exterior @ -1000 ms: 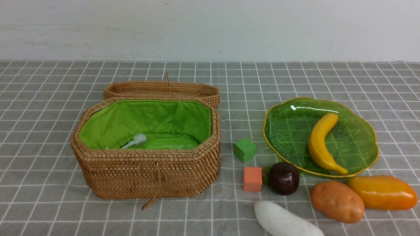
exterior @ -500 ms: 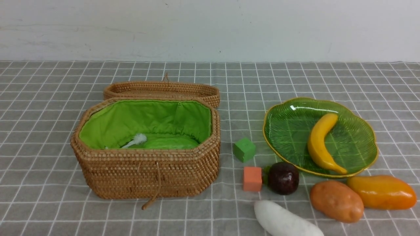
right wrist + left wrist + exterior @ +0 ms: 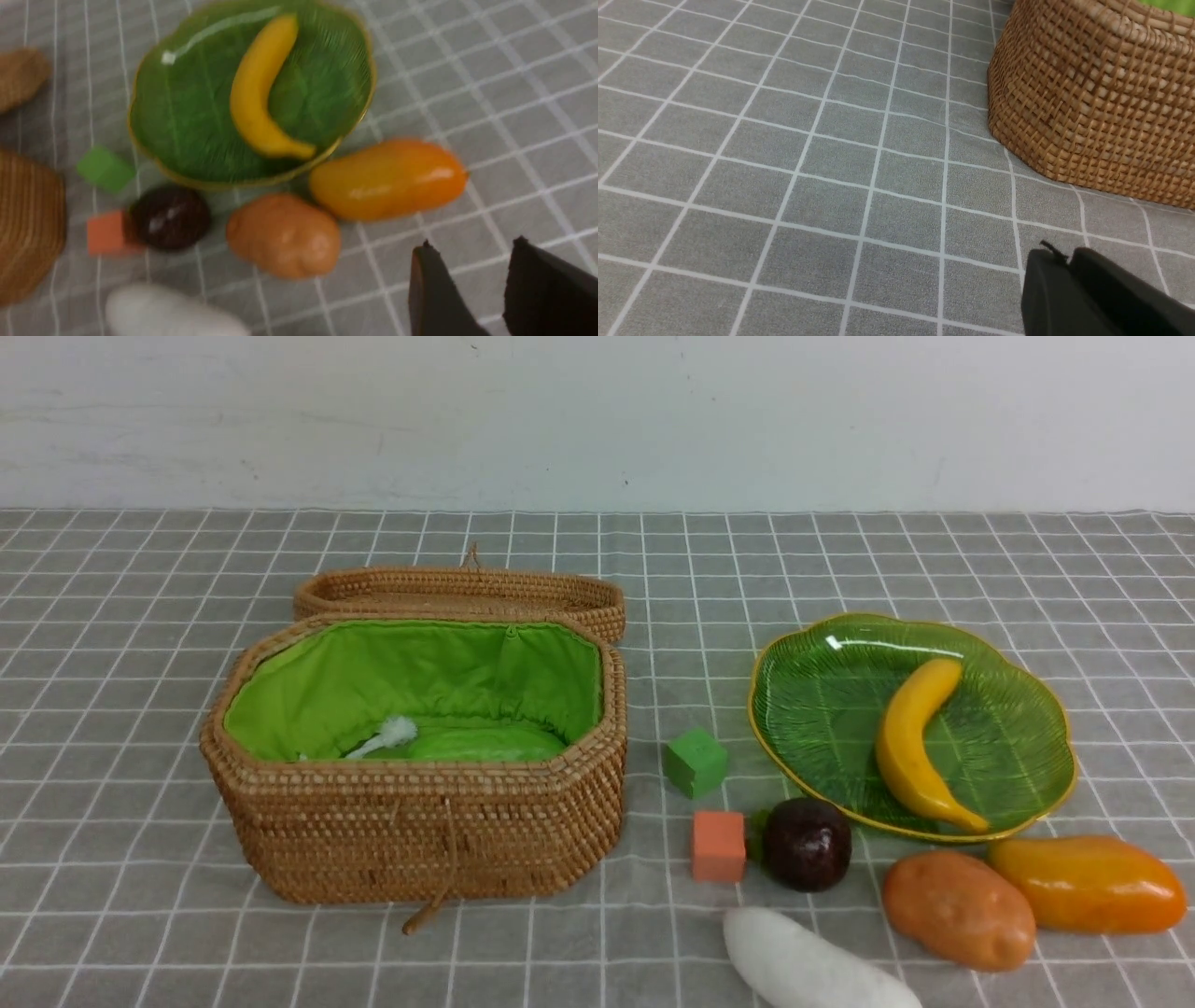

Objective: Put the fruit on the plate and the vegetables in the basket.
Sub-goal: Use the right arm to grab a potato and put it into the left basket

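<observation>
Front view only: basket (image 3: 420, 821) interior, one gourd (image 3: 485, 744) inside. Wrist views only: both grippers.

- Plate (image 3: 812, 709): one, carrying one banana (image 3: 910, 747).
- On bench beside plate: one mangosteen (image 3: 808, 843), one mango (image 3: 1088, 885), one potato (image 3: 960, 910), one radish (image 3: 803, 966), one green cube (image 3: 695, 763), one orange cube (image 3: 719, 846).
- Left gripper (image 3: 1064, 254): jaws together, empty, near basket.
- Right gripper (image 3: 472, 245): jaws partly apart, empty, near mango.

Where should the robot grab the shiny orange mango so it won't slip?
Probably across its fat middle, coming straight down from above. The mango lies flat and long, so its short width suits the open right gripper best. Aim a little toward its right end, because the potato and the rim of the plate crowd its other end.
</observation>
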Tool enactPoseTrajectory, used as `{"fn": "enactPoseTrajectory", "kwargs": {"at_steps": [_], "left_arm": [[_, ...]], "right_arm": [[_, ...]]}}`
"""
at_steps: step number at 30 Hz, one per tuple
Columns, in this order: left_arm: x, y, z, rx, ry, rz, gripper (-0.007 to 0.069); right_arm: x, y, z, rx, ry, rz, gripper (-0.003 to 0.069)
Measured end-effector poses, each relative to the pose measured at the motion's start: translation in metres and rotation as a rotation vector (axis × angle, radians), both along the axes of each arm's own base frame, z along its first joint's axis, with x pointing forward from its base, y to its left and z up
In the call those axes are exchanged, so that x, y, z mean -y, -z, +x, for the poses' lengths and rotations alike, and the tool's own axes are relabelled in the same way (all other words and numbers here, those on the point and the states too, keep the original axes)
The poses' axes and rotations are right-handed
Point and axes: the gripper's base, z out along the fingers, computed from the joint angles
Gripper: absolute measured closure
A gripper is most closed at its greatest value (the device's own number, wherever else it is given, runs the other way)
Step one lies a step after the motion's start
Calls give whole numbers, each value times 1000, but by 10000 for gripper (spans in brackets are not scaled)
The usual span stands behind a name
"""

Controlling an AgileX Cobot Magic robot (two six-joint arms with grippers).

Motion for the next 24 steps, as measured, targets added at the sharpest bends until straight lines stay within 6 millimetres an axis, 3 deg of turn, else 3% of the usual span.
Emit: {"fn": "enactPoseTrajectory", "kwargs": {"at_steps": [4,7,10,15,18,24], "left_arm": [[0,0,0,0,0,0,571],[0,0,0,0,0,0,570],[0,0,0,0,0,0,566],[0,0,0,0,0,0,566],[0,0,0,0,0,0,565],[0,0,0,1,0,0,557]], "right_arm": [[-20,23,25,-155,-271,23,410],[-30,34,43,-178,-383,56,376],[-35,43,63,-201,-455,50,293],[-33,55,94,-264,-509,-39,78],[-30,58,110,-257,-512,-107,-7],[-40,73,133,-289,-554,-143,-8]]}}
